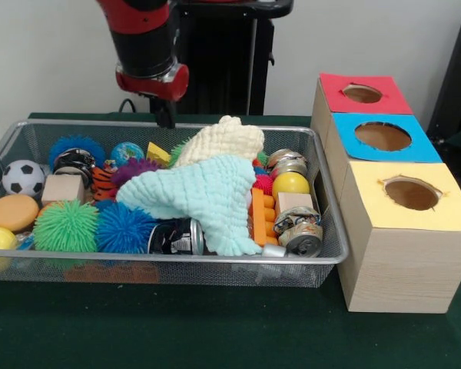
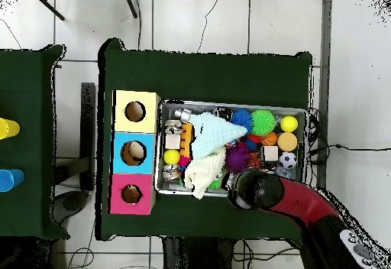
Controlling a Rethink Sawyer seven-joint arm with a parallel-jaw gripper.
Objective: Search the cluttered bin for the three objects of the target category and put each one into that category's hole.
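Observation:
The silver wire-mesh bin (image 1: 169, 260) sits left of centre on the green table and is full of toys; it also shows in the overhead view (image 2: 233, 103). A mint knitted cloth (image 1: 207, 196) and a cream knitted cloth (image 1: 223, 142) lie over the middle of the pile. No duck or monkey plush shows. An orange and black striped toy (image 1: 101, 181) peeks out by the purple spiky ball. My gripper (image 1: 165, 115) hangs at the bin's far rim, above the toys and holding nothing that I can see. The red-topped hole (image 1: 362, 94) is the farthest box hole on the right.
The blue-topped hole (image 1: 383, 136) and the yellow-topped hole (image 1: 411, 192) are in separate wooden boxes. In the bin are green (image 1: 65, 225) and blue (image 1: 124, 228) spiky balls, cans (image 1: 177, 236), a soccer ball (image 1: 22, 177), a wooden block (image 1: 63, 187) and a yellow ball (image 1: 290, 183).

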